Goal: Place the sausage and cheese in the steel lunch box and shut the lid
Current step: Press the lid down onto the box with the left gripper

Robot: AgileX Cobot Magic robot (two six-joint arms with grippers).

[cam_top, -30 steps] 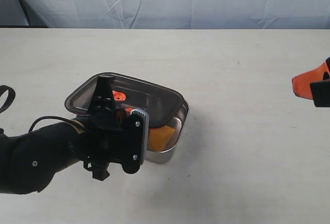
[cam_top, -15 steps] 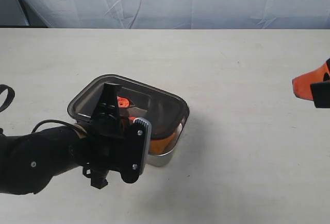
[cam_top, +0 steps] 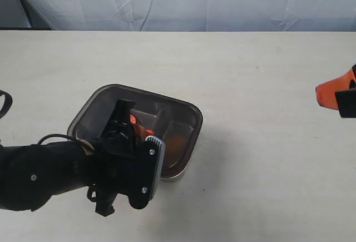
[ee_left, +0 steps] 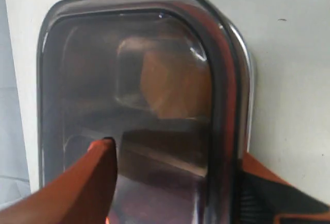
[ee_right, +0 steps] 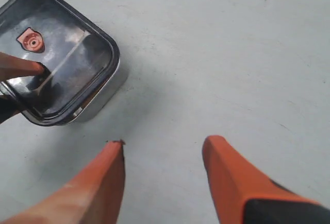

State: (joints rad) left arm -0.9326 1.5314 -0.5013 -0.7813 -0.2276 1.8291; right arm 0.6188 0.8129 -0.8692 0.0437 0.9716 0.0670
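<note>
Lying on the steel lunch box (ee_left: 248, 95), the lid (ee_left: 87, 69) veils cheese (ee_left: 175, 85); left fingers (ee_left: 85, 183) and right fingers (ee_right: 98, 183) gape.

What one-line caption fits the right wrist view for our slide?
Open right gripper hovers over the table; dark lid covers the steel lunch box beyond.

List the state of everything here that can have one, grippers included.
steel lunch box, covered by the lid.
lid, lying flat on the box; whether it is pressed fully shut cannot be told.
cheese, inside the box, seen through the lid.
sausage, not visible.
left gripper, open, one finger over the lid, the other outside the box wall.
right gripper, open and empty, away from the box.
</note>
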